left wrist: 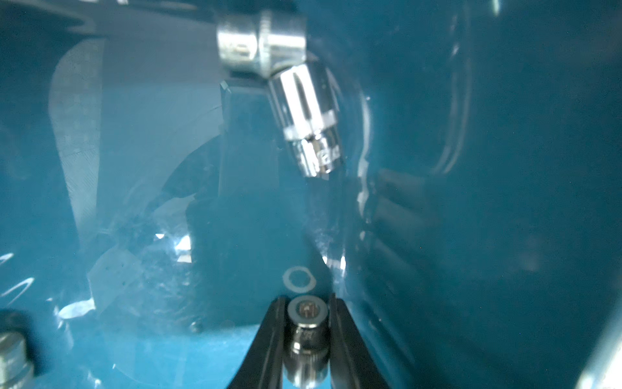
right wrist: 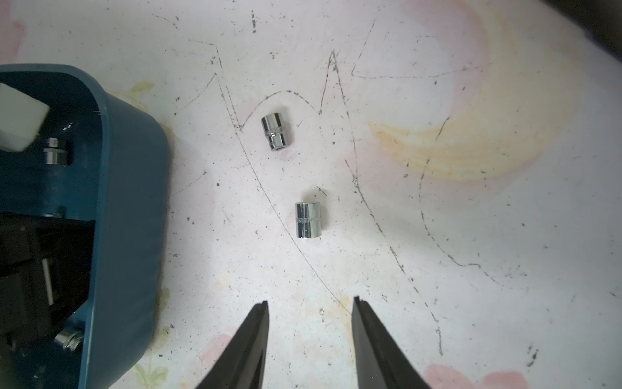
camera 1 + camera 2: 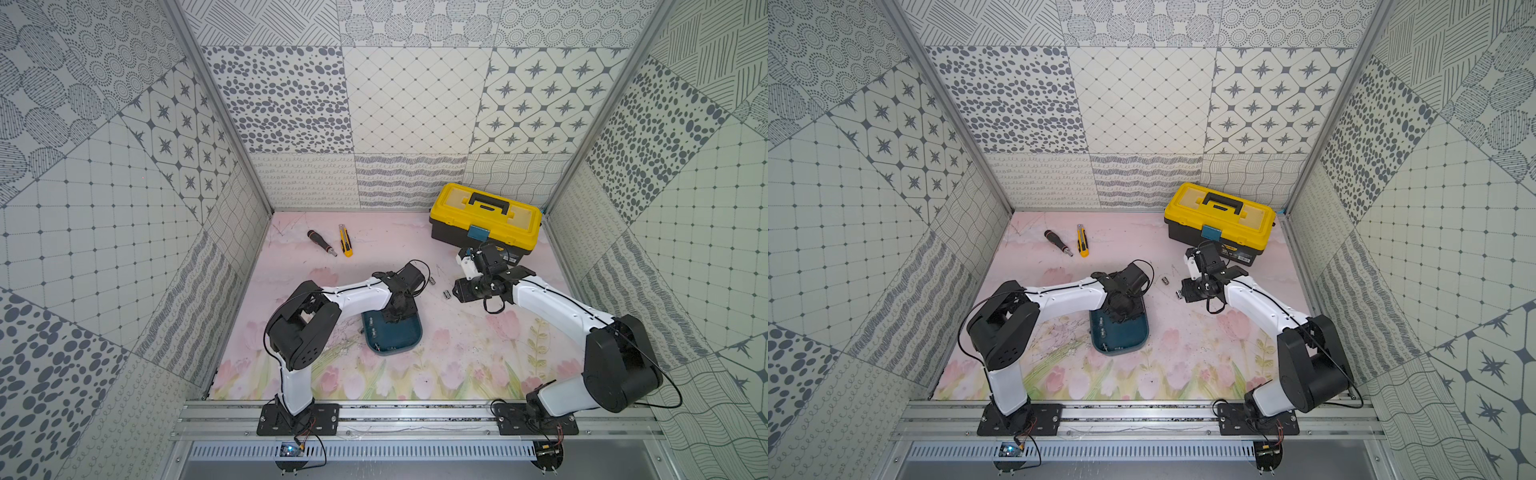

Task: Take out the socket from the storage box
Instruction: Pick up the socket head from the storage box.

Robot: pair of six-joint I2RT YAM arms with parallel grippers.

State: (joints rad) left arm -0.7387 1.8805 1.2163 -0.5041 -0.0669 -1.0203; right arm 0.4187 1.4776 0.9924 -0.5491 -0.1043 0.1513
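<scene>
The floral table (image 3: 457, 357) carries the storage box (image 3: 405, 338), a toolbox (image 3: 486, 216), a screwdriver (image 3: 321, 242), a utility knife (image 3: 345, 240) and 2 sockets (image 2: 276, 131) (image 2: 308, 219).

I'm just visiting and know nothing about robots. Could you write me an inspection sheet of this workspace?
Surface: flowered pink mat, scratched.
Job's things: teal box holds sockets; two loose sockets lie on the mat outside it.
Clutter: yellow toolbox, screwdriver, utility knife.
Claws: left claw in the box, shut on a socket; right claw open, empty, over the mat.
Cables: black cables hang in loops.
Surroundings: patterned walls.
</scene>
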